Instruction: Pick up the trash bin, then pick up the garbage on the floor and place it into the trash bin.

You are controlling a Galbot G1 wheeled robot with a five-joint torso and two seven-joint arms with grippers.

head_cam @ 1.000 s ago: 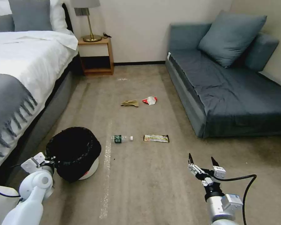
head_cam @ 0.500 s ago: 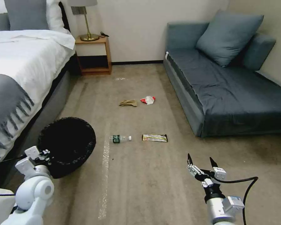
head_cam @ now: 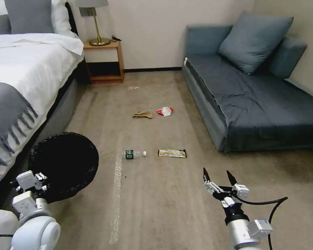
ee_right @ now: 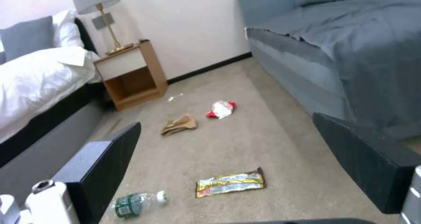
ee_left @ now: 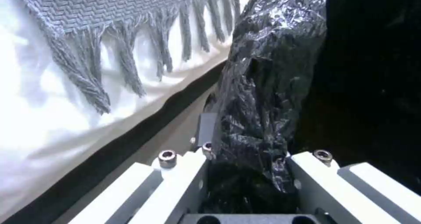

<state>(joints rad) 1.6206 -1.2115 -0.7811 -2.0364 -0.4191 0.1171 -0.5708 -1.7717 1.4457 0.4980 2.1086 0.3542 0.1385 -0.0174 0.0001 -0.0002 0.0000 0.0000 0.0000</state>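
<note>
The bin (head_cam: pixel 64 165) is tipped up with its mouth facing the camera, down at the robot's left next to the bed (head_cam: pixel 21 76). The inside is all black bag, and I can't tell if there's anything in it. The left gripper (head_cam: pixel 38 180) is pinching the bin's near rim. In the left wrist view the crinkly bag (ee_left: pixel 267 95) is squeezed between the two white fingers (ee_left: pixel 175 181), with the bed's grey fringed throw (ee_left: pixel 110 36) hanging right beside it.

All four bits of garbage are on the carpet (head_cam: pixel 156 208), none in the bin. The bottle (head_cam: pixel 133 153) lies on its side just right of the bin, with the flat snack wrapper (head_cam: pixel 172 153) beside it, a small gap between them. Further out toward the wall are the tan paper (head_cam: pixel 142 114) and the red-and-white wrapper (head_cam: pixel 165 111), close together.

The right gripper (head_cam: pixel 217 178) hangs above the floor, nearer the robot than the snack wrapper, fingers spread wide and holding nothing.

A sofa (head_cam: pixel 254 86) runs along the right side, and a nightstand (head_cam: pixel 104 60) with a lamp (head_cam: pixel 94 21) stands against the far wall. A pale streak (head_cam: pixel 116 184) runs down the carpet between bin and bottle. Nothing sits between the right gripper and the litter.
</note>
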